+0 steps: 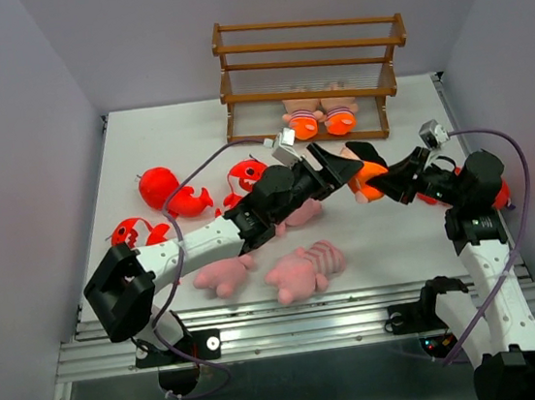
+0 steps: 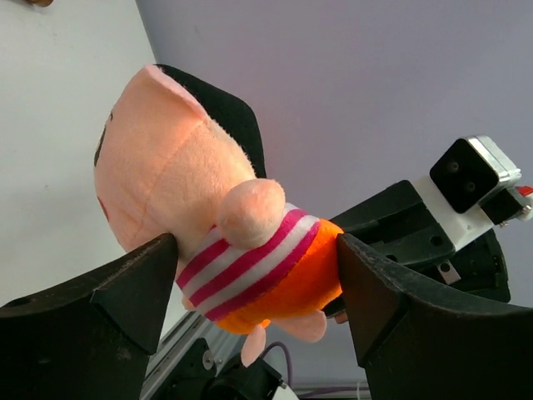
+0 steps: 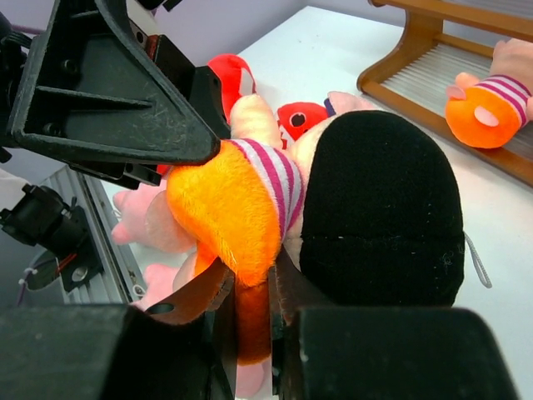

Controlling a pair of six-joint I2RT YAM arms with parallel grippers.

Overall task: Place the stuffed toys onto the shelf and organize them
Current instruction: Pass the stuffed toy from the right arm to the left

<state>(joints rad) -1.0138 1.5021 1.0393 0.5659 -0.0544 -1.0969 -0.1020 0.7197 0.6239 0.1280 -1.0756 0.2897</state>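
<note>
An orange-footed striped doll [image 1: 366, 174] with a black head hangs in the air between both arms, above the table's middle right. My right gripper [image 3: 254, 287] is shut on the doll's [image 3: 225, 208] orange bottom. My left gripper [image 2: 256, 254] stands wide open around the doll's [image 2: 229, 242] striped body, a finger close against each side. The shelf [image 1: 310, 68] stands at the back, with two more dolls [image 1: 322, 117] on its bottom level. Red sharks [image 1: 160, 187] and pink striped animals [image 1: 301, 272] lie on the table at left and centre.
A further red toy [image 1: 497, 193] shows behind my right arm. A pink animal [image 1: 303, 213] lies under my left arm. The shelf's upper two levels hold nothing. Grey walls close in the table on three sides.
</note>
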